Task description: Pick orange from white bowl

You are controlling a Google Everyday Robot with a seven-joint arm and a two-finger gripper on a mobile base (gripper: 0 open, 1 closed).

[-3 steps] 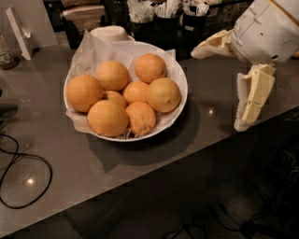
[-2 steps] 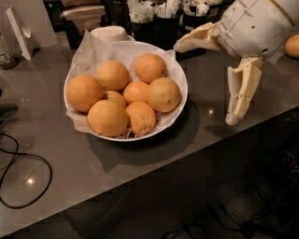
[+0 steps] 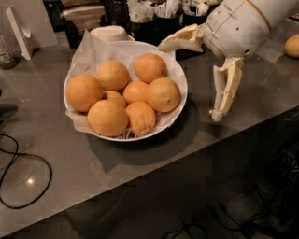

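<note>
The white bowl (image 3: 167, 123), lined with crinkled white paper, sits on the grey counter and holds several oranges. The paler, yellower orange (image 3: 163, 94) lies at the bowl's right side, against the rim. My gripper (image 3: 188, 81) is open just right of the bowl. One finger (image 3: 180, 41) reaches over the bowl's far right rim. The other finger (image 3: 225, 88) points down beside the bowl, its tip well above the counter. It holds nothing.
A small white cup-like dish (image 3: 111, 32) stands behind the bowl. A lone orange (image 3: 292, 45) lies at the far right. Dark containers with utensils (image 3: 159, 11) line the back. A black cable (image 3: 23, 179) loops at the left. The counter's front edge runs diagonally below the bowl.
My gripper has moved left toward the bowl, its upper finger now over the bowl's right rim. The oranges and the bowl have not moved.
</note>
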